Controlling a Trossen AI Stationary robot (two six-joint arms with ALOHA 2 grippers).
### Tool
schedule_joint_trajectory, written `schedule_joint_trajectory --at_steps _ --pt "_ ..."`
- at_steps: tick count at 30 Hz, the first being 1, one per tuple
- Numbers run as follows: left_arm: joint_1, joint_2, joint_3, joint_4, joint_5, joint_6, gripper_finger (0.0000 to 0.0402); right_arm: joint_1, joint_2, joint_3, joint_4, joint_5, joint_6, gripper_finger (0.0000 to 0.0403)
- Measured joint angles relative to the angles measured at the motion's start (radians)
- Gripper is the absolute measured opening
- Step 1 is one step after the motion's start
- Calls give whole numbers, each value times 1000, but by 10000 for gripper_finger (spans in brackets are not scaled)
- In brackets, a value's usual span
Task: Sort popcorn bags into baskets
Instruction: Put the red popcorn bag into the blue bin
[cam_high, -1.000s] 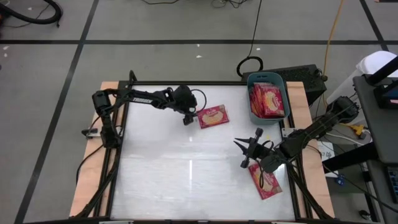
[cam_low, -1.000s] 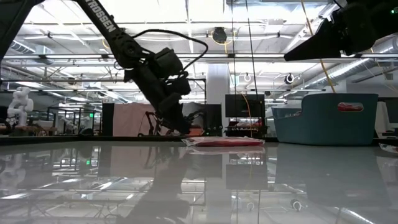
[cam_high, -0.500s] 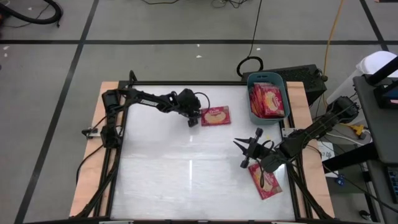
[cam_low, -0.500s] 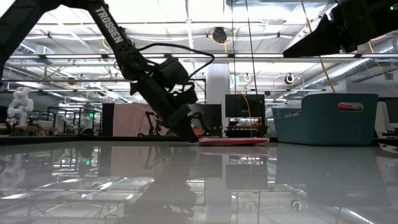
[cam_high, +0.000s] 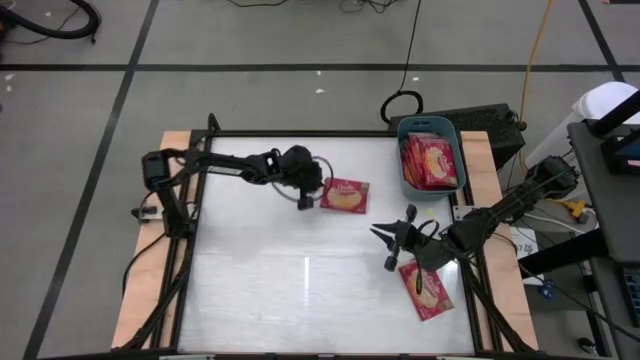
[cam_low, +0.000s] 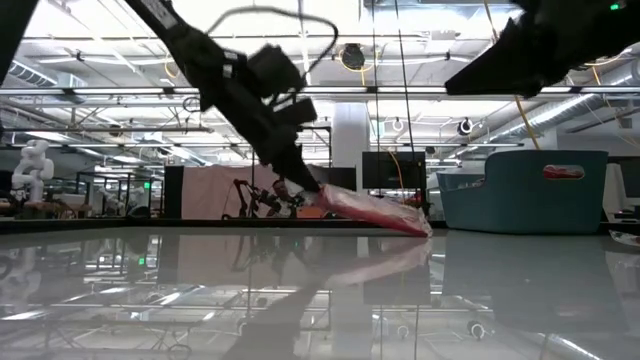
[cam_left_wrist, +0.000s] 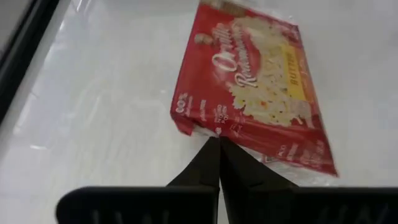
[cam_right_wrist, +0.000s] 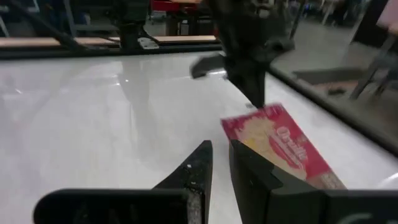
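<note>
High view shows the popcorn bag (cam_high: 345, 195) in the upper middle of the frame, picture face up, on the white worktop (cam_high: 260, 280), left of the teal basket (cam_high: 430, 187) that stands at the upper right and already holds several red packets (cam_high: 431, 160). A second ago this bag lay flat and the left gripper (cam_high: 305, 197) stood just beside its left edge with the fingers spread; now the fingers are pressed together on that edge. In the low view the pinched bag (cam_low: 370, 212) is tilted: the held end is raised off the worktop, while the far end seems still to touch the surface. The left wrist view confirms it, the two dark fingers (cam_left_wrist: 211, 165) meet at the near border of the bag (cam_left_wrist: 255, 93). I judge that the grasp has succeeded and the lift has started, so carrying it to the basket is what remains. Another bag (cam_high: 428, 290) lies at the lower right, partly under the right gripper (cam_high: 388, 248), which hangs above the worktop with fingers only slightly apart and holds nothing.
</note>
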Motion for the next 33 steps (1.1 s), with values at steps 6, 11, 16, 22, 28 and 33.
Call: schedule_joint_trajectory --at_steps 6,11,16,22,28,33 --pt "-156 -102 0 -78 -168 118 3 -139 36 1 28 -201 98 50" --pt "-274 -126 -1 -108 -306 162 2 -259 62 1 27 -425 112 63" --pt "-358 -127 -1 -107 -405 180 2 -342 47 1 16 -595 61 118" --pt "-413 -127 0 -110 -509 187 1 -424 46 1 -102 -660 43 199" --pt "-439 -127 0 -115 -528 170 1 -473 46 1 -101 -660 -20 251" --pt "-456 -127 0 -103 -568 180 1 -503 74 1 -103 -692 -22 256"
